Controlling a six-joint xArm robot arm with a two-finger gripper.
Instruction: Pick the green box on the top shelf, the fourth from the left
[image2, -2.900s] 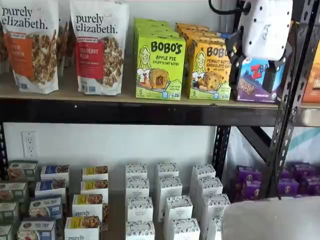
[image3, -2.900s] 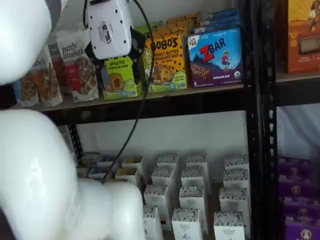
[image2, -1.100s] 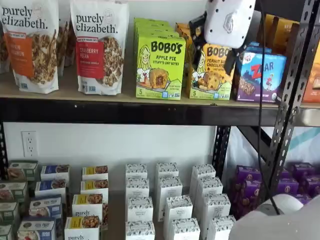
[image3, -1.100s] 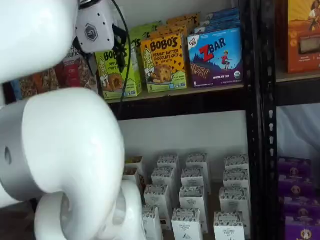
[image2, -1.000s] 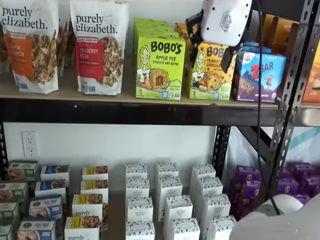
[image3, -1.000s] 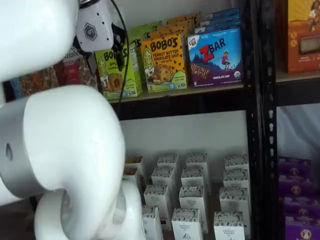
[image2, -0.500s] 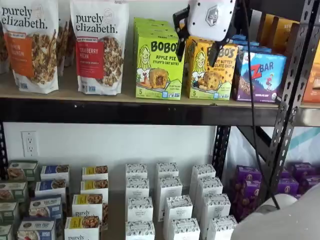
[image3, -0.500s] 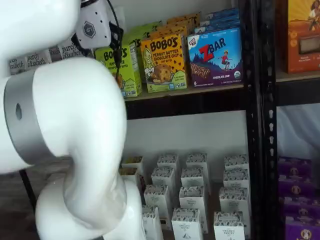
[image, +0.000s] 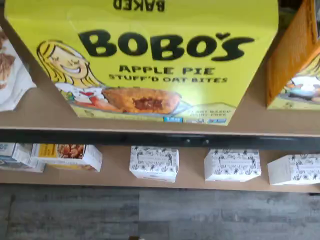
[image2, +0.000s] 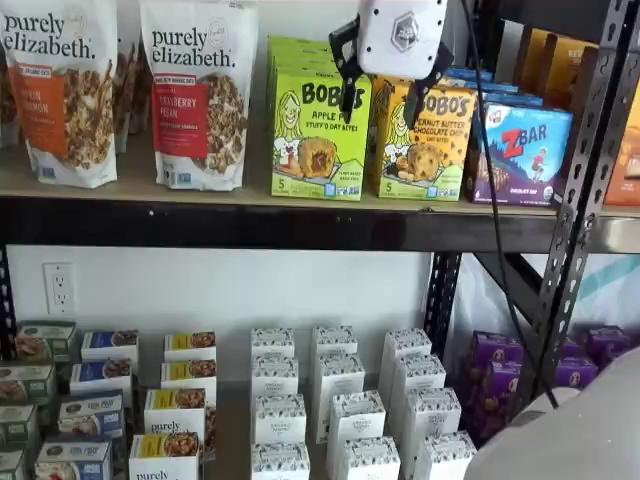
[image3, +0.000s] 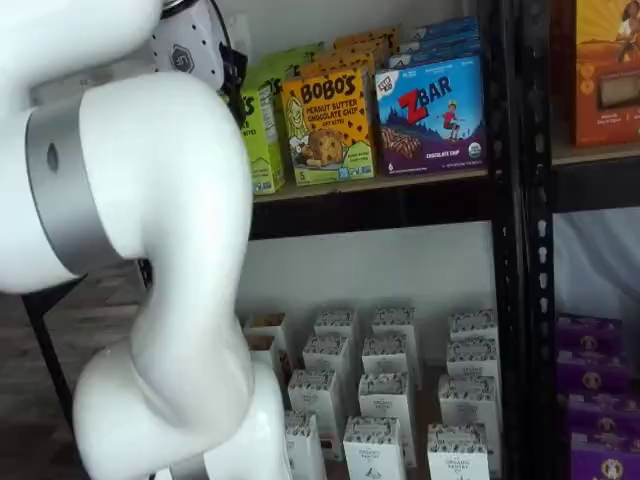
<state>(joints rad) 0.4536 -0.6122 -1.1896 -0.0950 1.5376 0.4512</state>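
Gripper (image2: 383, 92) hanging from above in a shelf view, white body upright, two black fingers (image2: 347, 92) pointing down with a plain gap between them. Big white arm (image3: 150, 250) bent across the foreground in a shelf view.

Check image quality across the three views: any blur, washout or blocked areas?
Wrist view: the green box fills most of the picture's upper half, soft, its green washed toward yellow. A shelf view: sharp, evenly lit, the claw open before the box fronts. The other shelf view: the white arm blocks the left half, hiding most of the green box.
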